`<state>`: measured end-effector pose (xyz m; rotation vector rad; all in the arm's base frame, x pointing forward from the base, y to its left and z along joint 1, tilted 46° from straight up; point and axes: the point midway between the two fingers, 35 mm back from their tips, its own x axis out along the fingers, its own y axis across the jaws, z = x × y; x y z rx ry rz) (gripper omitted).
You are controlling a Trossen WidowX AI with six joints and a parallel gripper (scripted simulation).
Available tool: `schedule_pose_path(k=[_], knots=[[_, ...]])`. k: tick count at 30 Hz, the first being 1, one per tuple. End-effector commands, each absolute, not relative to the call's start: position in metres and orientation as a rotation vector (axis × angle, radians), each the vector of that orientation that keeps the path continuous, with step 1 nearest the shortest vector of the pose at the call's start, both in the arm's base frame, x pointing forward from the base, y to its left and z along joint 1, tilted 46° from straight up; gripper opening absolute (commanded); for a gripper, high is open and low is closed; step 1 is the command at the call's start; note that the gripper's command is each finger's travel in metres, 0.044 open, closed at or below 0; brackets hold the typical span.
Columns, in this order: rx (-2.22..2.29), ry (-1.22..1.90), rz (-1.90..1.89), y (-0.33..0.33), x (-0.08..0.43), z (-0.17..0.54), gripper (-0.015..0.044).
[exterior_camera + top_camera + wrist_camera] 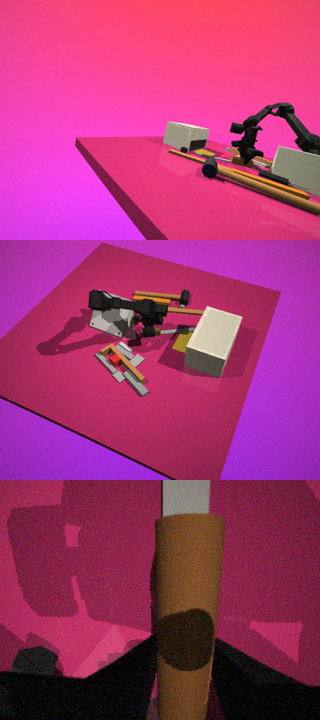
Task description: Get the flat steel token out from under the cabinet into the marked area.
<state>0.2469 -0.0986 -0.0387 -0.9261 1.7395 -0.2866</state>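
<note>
My gripper (149, 332) (245, 162) (182, 641) is shut on the wooden handle of a tool with a long flat grey blade (175, 330) (222, 159) (186, 497). It holds the handle low over the table, with the blade pointing at the cabinet (214, 333) (177, 136). The blade's far end is near the cabinet front, beside the yellow marked area (180, 343) (204, 152); its exact height is unclear. The cabinet's low front opening (198, 145) looks dark. I cannot see the steel token in any view.
A wooden stick (186, 311) lies beside the blade, towards the cabinet's side. A mallet (184, 297) (209, 167) and an orange bar (165, 302) lie beyond it. Grey strips (136, 385), a wooden L-piece (129, 366) and a red cube (115, 360) lie on the other side. A sloped grey panel (297, 167) stands near the arm.
</note>
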Motion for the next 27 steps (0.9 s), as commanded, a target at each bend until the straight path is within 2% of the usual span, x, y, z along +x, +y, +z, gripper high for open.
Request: schedule_pose_path(k=[1, 27], knots=[[-0.929, 1.734, -0.292, -0.102, 0.246, -0.033, 0.0000], [-0.930, 1.735, -0.293, -0.120, 0.239, -0.014, 0.0000]])
